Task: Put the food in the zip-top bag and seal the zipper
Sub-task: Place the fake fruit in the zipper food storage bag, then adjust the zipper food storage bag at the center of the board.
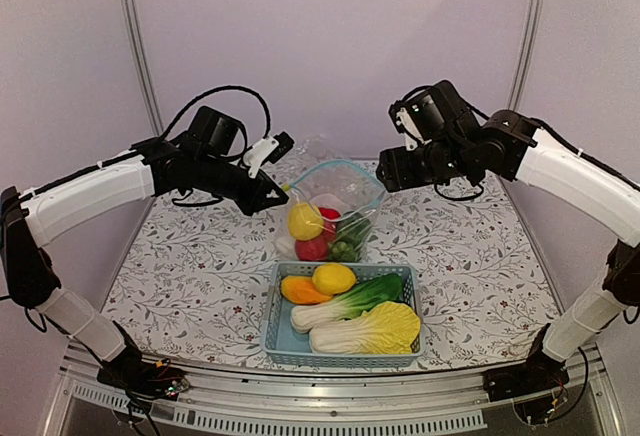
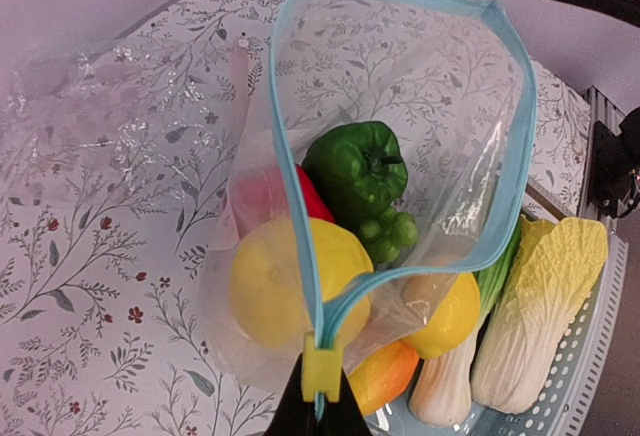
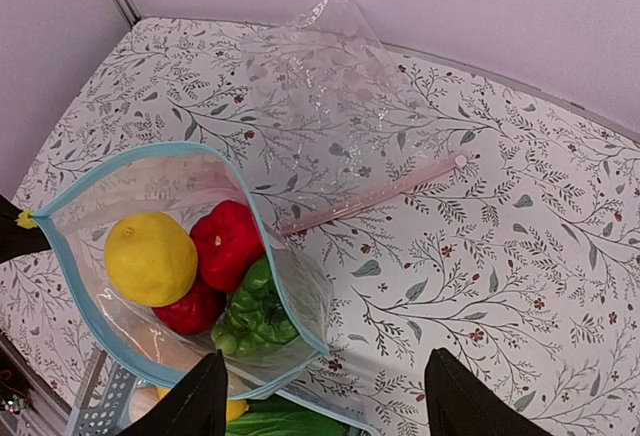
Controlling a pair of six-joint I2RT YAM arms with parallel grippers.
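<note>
Sealing the bag is the step in hand. The bag (image 1: 345, 191) stands open at the centre of the top view, just above the basket (image 1: 270, 336), with its teal zipper (image 2: 307, 256) gaping in a wide loop. At least 5 pieces sit inside: a lemon (image 3: 150, 256), a red pepper (image 3: 228, 244), a round red fruit (image 3: 190, 308), a green pepper (image 2: 355, 171) and a bunch of green grapes. 4 more lie in the basket: a second lemon (image 1: 333, 278), an orange piece (image 1: 300, 291), a leafy green stalk (image 1: 355, 301) and a cabbage (image 1: 370, 331).

The left gripper (image 2: 320, 411), at the bottom edge of its wrist view, is pressed together on the yellow slider (image 2: 322, 371) at the corner of the mouth, holding that end up. The right gripper (image 3: 325, 406) hangs to the right of the bag in the top view, fingers spread with nothing between them. A second clear bag (image 3: 320, 86) lies flat at the upper centre of the right wrist view.

The next move probably falls to the right gripper: close on the free corner of the bag's mouth and hold it. Sealing can likely follow with the basket's 4 pieces left out.
</note>
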